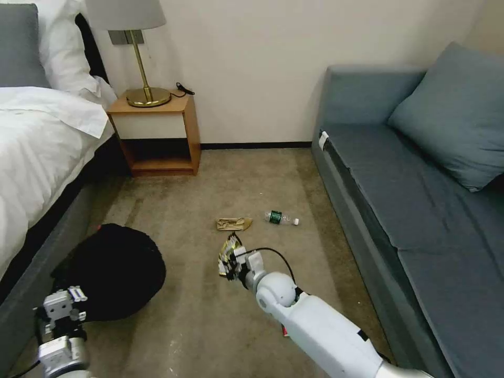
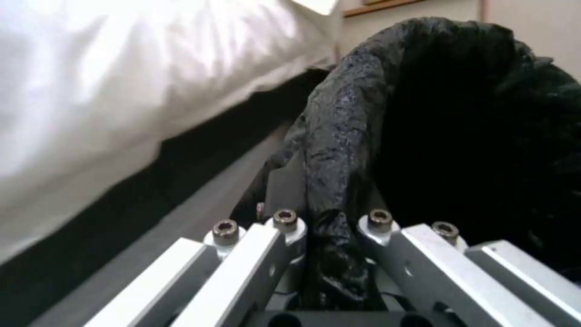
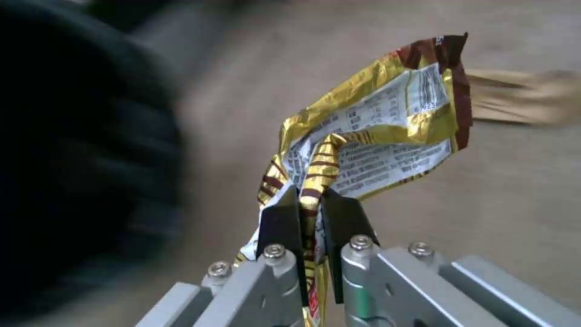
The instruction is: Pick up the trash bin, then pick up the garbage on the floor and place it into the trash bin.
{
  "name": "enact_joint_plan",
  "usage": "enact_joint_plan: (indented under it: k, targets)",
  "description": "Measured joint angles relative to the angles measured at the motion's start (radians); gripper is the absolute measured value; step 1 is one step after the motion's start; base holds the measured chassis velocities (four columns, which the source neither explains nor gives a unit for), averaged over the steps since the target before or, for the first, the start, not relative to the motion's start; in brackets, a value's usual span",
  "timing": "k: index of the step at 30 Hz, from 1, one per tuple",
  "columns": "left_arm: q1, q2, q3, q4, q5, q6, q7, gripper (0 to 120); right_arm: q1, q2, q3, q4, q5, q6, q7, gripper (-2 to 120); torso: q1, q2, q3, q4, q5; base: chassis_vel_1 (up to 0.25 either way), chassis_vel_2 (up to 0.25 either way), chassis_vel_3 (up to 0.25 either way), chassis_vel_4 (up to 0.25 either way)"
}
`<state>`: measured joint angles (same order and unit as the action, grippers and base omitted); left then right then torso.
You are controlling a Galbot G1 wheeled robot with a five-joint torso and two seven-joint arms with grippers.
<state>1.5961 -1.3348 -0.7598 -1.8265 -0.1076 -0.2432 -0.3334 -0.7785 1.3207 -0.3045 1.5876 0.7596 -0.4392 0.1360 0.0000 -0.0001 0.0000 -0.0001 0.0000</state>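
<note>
Gold wrapper [image 3: 369,136] pinched in right end effector [image 3: 312,213]; left end effector [image 2: 330,227] clamps trash bin [image 1: 113,270] (interior dark).

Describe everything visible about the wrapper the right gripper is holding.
The wrapper is a crinkled, shiny foil snack packet, gold-yellow with dark brown-red stripes and edging and a white panel of small print. It is empty-looking, twisted and folded, and hangs off the carpet. The right gripper pinches its narrow striped part between black fingers, the wider printed end fanning out beyond them. In the head view it sits between the trash bin and the tan paper bag.
</note>
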Motion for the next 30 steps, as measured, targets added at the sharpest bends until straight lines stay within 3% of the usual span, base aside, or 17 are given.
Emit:
enact_joint_plan:
  k: [6,10,16,23,30]
  targets:
    - [-0.049,-0.023,0.069,0.016,0.051,0.012,-0.001,4,-0.021,0.0,-0.044,0.172,0.217,0.001,-0.021,7,0.0,0.0,0.0,0.0,0.0,0.0,0.0,0.0,0.0]
    - [-0.053,-0.034,0.095,0.019,0.056,0.008,0.002,4,-0.012,0.023,-0.087,0.172,0.248,-0.006,-0.035,7,0.0,0.0,0.0,0.0002,0.0,0.0,0.0,0.0,0.0]
    - [-0.04,-0.041,0.101,0.016,0.055,-0.008,0.011,4,0.009,0.064,-0.107,0.079,0.228,-0.005,-0.037,7,0.0,0.0,0.0,0.0002,0.0,0.0,0.0,0.0,0.0]
    - [-0.025,-0.042,0.105,0.022,0.05,-0.035,0.019,4,0.037,0.122,-0.107,-0.115,0.063,0.019,-0.021,8,0.0,0.0,0.0,0.0002,0.0,0.0,0.0,0.0,0.0]
    - [-0.024,-0.051,0.123,0.039,0.06,-0.066,0.032,4,0.051,0.167,-0.101,-0.18,0.004,0.039,-0.004,30,0.0,0.0,0.0,0.0002,-0.0001,0.0,0.0,0.0,0.0]
